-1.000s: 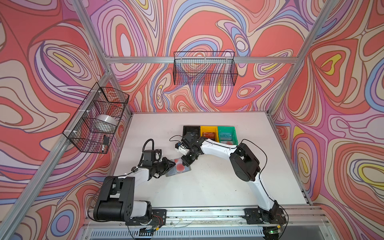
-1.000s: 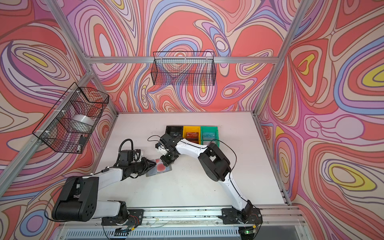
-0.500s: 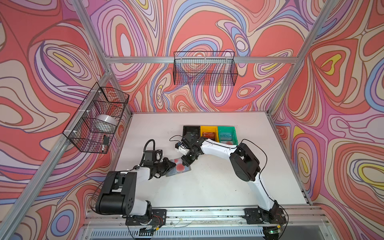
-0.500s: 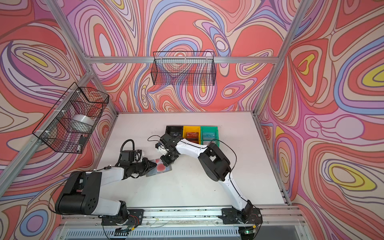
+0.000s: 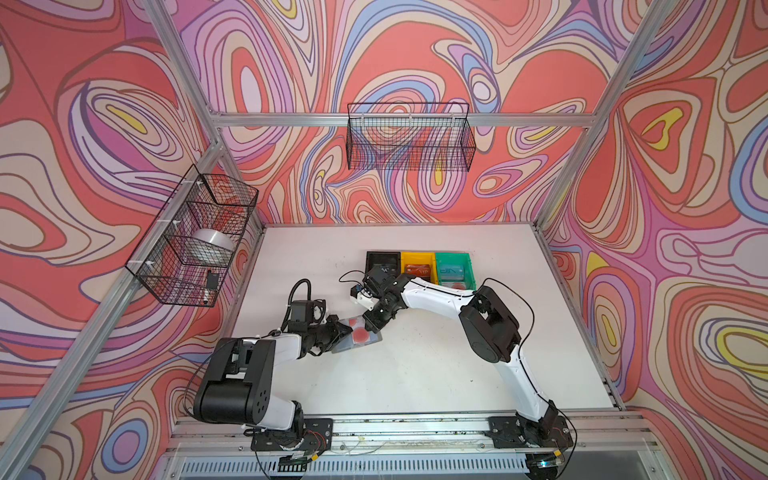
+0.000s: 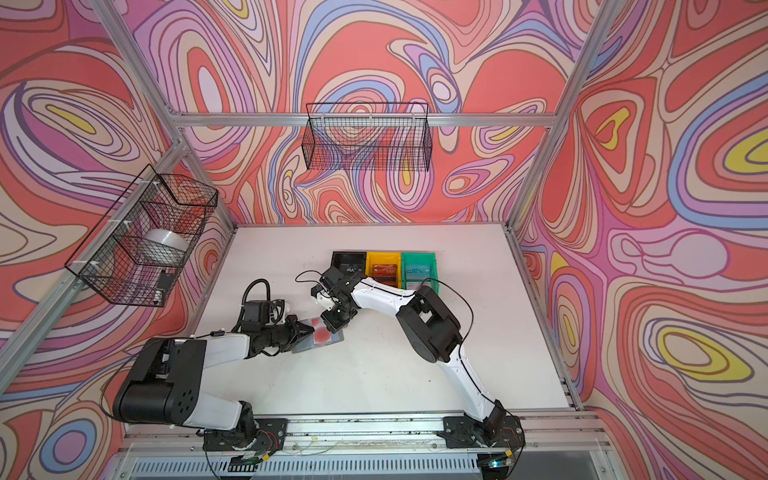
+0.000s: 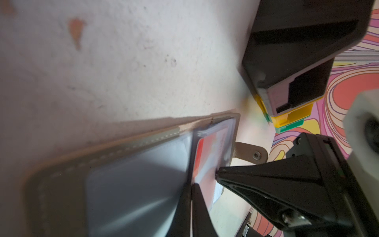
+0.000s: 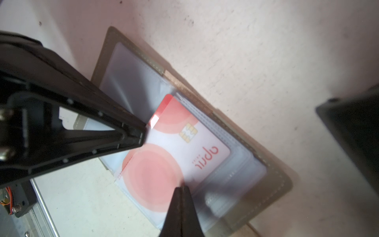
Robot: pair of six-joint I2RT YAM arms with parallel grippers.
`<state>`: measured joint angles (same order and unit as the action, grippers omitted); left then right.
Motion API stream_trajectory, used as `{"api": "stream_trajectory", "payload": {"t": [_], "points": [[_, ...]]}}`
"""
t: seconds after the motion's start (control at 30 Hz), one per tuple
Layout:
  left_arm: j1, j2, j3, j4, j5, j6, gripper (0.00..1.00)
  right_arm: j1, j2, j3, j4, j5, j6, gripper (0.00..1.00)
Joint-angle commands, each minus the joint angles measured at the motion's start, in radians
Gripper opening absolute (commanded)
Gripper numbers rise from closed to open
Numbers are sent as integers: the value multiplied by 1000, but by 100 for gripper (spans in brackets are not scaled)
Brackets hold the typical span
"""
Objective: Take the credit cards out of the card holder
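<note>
The red card [image 5: 417, 271] sat in the yellow bin [image 5: 417, 257] and the blue card [image 5: 451, 272] in the green bin [image 5: 470, 270], so those were out. The card holder [image 8: 276, 184] lay open on the counter [image 5: 415, 365], with the pale card [image 8: 184, 147] partly inside its clear sleeve [image 8: 242, 164]. The left gripper [image 7: 191, 185] had its jaws closed, apparently pinching that card's edge. The right gripper [image 8: 181, 187] had its jaws shut and pressed the sleeve down. One pull was left, by my judgement.

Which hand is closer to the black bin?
Right. The right hand presses the wallet on its side toward the black bin; the left hand pinches the wallet's far side.
</note>
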<state>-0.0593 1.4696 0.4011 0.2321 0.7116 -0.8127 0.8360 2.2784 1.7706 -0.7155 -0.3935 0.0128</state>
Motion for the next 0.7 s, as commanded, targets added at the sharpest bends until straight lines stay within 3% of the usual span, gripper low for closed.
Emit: {"api": "stream_trajectory", "payload": {"t": [0.0,0.67], "points": [[-7,19,-2,6,-2,0,1,1,41,-29,-21,18,0,0],[1,-107,12,-202,-106,64,0,-7,35,-37,-23,25,8,1]]}}
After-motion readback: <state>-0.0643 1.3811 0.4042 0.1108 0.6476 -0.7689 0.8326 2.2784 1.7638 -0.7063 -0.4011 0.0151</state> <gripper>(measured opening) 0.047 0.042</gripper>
